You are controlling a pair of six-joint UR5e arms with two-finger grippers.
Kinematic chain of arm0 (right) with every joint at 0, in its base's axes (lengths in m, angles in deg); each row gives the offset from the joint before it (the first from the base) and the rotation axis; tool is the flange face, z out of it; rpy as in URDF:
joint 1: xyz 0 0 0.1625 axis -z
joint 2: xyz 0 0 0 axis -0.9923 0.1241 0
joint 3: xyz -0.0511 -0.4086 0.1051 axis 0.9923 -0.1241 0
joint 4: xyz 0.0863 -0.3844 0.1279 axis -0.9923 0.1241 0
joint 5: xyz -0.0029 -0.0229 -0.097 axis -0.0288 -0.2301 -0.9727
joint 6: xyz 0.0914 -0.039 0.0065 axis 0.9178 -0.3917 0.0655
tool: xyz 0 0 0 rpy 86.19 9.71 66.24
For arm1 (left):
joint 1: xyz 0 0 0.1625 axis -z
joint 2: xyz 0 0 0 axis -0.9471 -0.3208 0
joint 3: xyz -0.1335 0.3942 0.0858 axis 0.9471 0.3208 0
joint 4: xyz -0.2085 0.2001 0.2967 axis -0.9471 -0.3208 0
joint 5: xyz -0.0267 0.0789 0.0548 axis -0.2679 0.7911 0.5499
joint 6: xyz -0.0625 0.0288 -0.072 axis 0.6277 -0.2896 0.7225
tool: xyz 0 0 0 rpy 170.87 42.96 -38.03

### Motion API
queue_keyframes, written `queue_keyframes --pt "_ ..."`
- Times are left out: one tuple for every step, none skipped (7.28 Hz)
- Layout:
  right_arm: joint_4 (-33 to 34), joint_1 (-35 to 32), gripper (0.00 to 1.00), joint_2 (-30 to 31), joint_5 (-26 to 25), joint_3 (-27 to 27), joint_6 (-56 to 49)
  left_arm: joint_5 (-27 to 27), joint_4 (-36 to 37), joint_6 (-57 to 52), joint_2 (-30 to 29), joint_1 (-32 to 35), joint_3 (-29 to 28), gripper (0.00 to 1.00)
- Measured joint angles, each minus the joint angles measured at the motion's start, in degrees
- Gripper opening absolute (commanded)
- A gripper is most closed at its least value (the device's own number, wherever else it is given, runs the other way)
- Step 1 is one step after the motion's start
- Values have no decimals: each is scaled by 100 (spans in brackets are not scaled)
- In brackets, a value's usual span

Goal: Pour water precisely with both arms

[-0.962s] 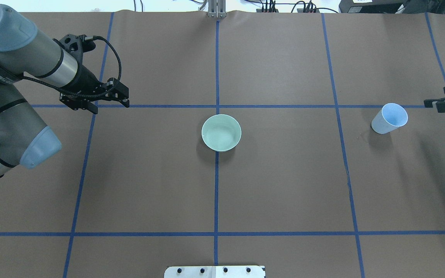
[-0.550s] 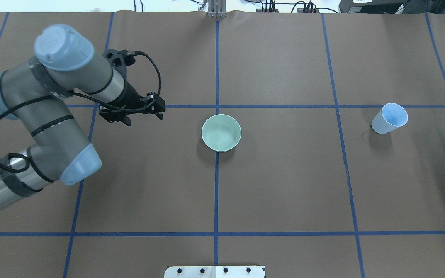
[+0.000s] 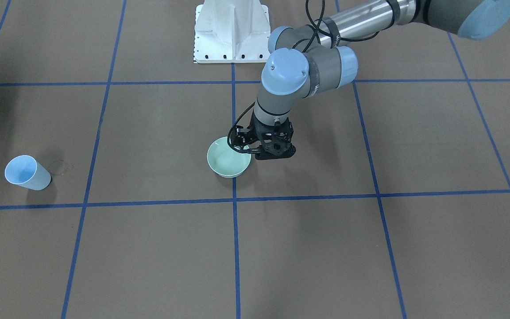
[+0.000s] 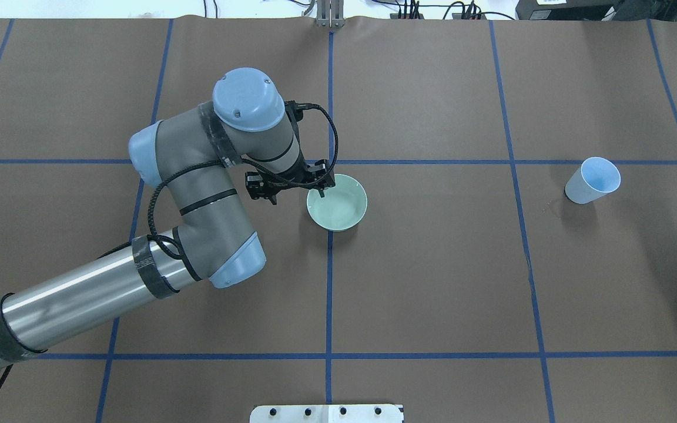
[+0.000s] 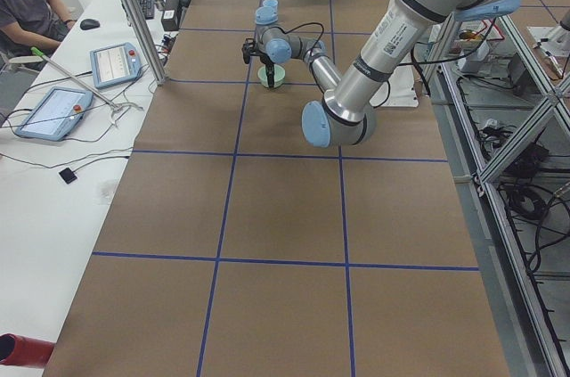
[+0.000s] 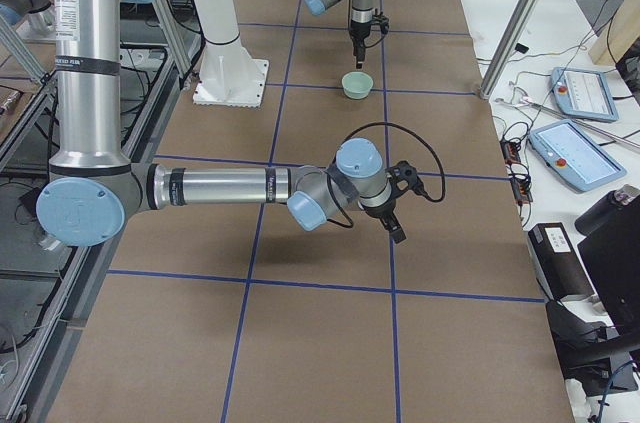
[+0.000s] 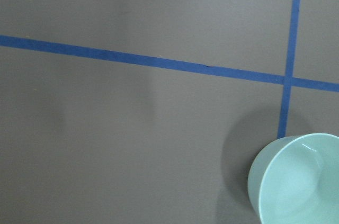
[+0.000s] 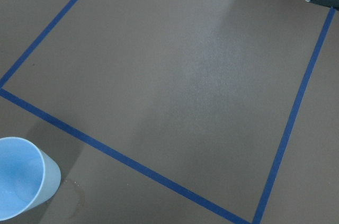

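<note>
Green bowl (image 4: 338,205) sits just beside the left end effector (image 4: 296,192), which is spread wide and empty. Blue cup (image 4: 593,180) stands near the right end effector (image 6: 397,228), which is wide open.

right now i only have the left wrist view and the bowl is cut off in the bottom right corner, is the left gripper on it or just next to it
Observer: Just next to it. In the overhead view the left gripper is open beside the green bowl, on the robot's left of it. One fingertip overlaps the rim, and the bowl is not between the fingers. I cannot tell whether that fingertip touches the rim.
Operator: ok and wheres the cup, nothing in my view
Observer: The pale blue cup stands far out on the robot's right side of the table, well apart from the bowl, with no gripper on it.
</note>
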Motion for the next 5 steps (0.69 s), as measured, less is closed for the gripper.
queue_keyframes --pt "-3 -17 100 38 14 9 -2 16 -180 11 -83 -32 -244 79" --pt "-18 -29 100 66 27 17 -3 22 -330 15 -115 -51 -409 72" --pt "-37 -36 100 94 48 31 -3 24 -403 16 -124 -78 -484 67" --pt "-43 -41 100 116 74 49 -3 24 -431 17 -124 -110 -515 49" --pt "-44 -45 100 126 103 56 -2 25 -440 18 -125 -129 -528 9"
